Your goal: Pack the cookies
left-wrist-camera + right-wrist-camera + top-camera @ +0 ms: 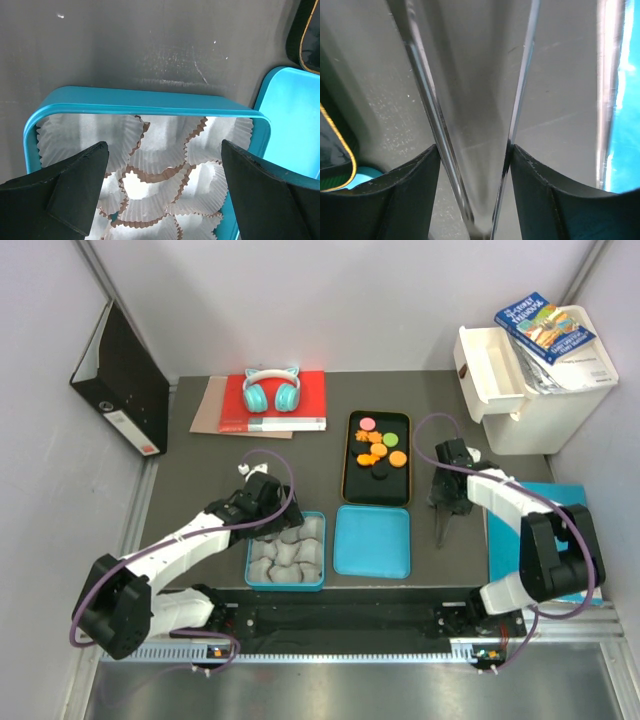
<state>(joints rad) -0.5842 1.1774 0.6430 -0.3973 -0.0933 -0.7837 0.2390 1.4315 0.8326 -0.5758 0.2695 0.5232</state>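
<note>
The cookies (377, 452), orange, black, pink and green discs, lie in a black tray with an orange rim (347, 462) at the table's middle. In front of it stands a blue tin (286, 550) filled with white paper cups (155, 155); its blue lid (372, 540) lies beside it on the right. My left gripper (268, 520) (164, 150) hovers open over the tin's far side, with nothing between its fingers. To the right of the tray, my right gripper (445, 498) (475, 147) is shut on metal tongs (441, 528) (427, 105), a finger pressing each arm.
Teal headphones (271, 390) rest on a red book (305, 398) at the back. A black binder (122, 380) leans at the far left. A white drawer unit (535, 390) carrying a book (545, 326) stands at the back right. A blue sheet (500, 540) lies at the right edge.
</note>
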